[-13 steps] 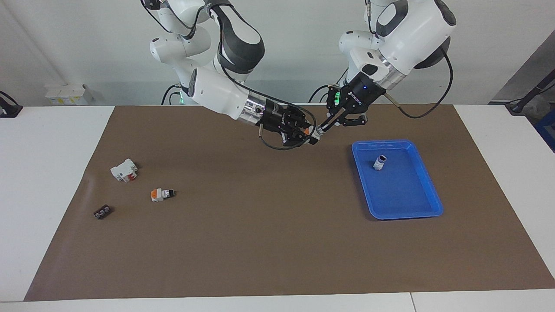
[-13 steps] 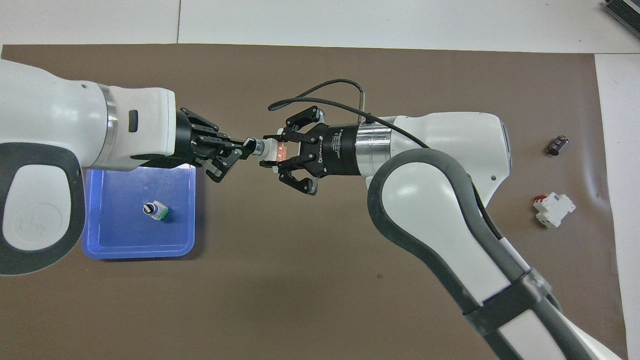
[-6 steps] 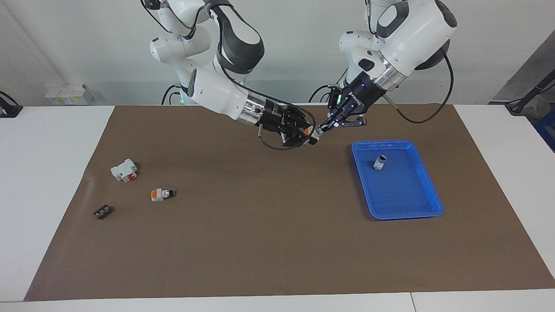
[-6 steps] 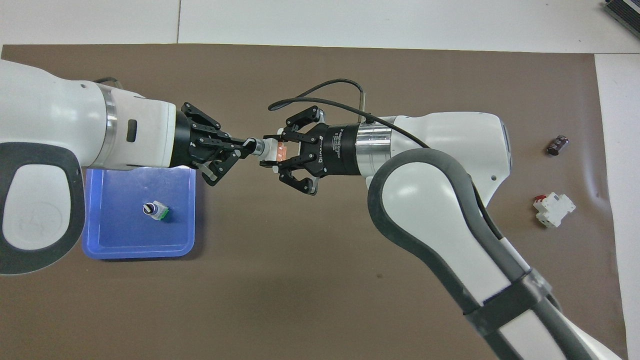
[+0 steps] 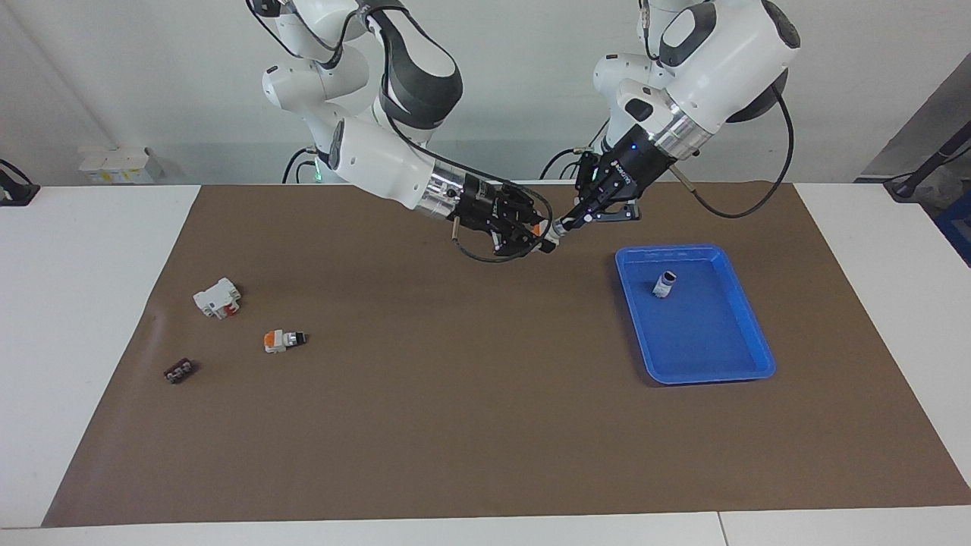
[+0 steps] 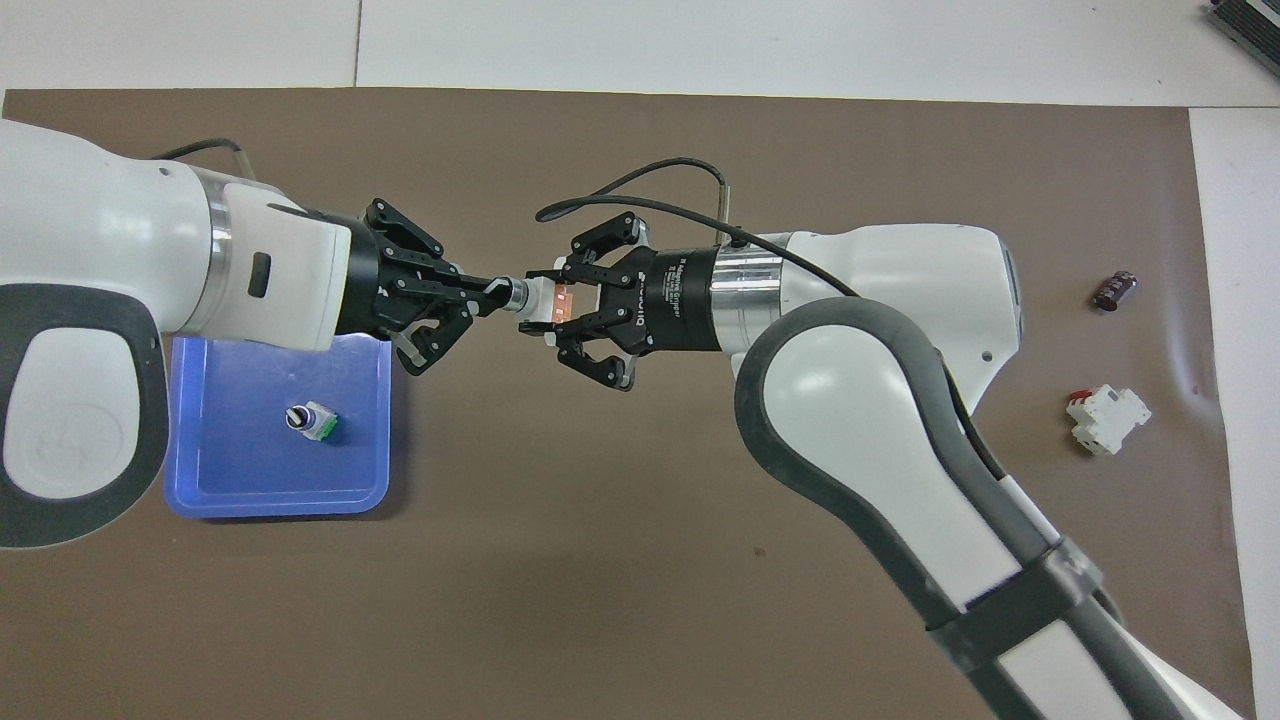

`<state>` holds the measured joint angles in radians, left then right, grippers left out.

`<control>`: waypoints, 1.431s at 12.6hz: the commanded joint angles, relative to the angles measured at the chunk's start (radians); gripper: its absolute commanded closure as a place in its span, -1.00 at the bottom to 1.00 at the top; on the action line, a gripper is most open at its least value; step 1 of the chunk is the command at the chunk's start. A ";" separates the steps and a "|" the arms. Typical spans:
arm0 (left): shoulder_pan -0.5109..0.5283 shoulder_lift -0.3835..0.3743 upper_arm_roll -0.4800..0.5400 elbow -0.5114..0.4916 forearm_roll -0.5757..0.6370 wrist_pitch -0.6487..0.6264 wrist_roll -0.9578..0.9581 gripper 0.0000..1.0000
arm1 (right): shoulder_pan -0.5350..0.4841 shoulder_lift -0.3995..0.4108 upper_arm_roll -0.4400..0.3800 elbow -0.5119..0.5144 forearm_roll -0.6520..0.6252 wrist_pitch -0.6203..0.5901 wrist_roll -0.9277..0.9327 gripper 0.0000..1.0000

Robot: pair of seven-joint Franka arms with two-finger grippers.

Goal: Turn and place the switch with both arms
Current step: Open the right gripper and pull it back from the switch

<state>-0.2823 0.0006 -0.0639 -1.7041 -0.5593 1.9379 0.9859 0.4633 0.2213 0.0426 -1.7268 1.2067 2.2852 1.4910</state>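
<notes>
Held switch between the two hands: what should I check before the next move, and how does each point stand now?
1. Right hand shut on the white-and-orange thumb-sized switch: ok.
2. Left hand shut on that switch's black tip: ok.
3. Switch up in the air over the brown paper mat: ok.
4. Blue plastic tray has bare floor beside the small green-and-white part already in it: ok.
5. Turn finished: cannot tell.
6. Second orange-ended switch lies untouched on the mat: ok.

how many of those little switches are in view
3: one switch held in the air between both claws, one on the mat toward the right arm's end, one in the blue tray.
</notes>
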 commanded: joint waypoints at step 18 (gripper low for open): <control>0.003 -0.099 0.015 -0.176 0.315 0.078 0.022 1.00 | -0.101 -0.209 -0.009 -0.048 -0.657 -0.094 -0.071 -1.00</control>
<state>-0.2804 -0.0378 -0.0498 -1.7887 -0.3058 1.9724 1.0043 0.3958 0.0377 0.0291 -1.7501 0.6539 2.2210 1.4817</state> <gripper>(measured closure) 0.903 0.000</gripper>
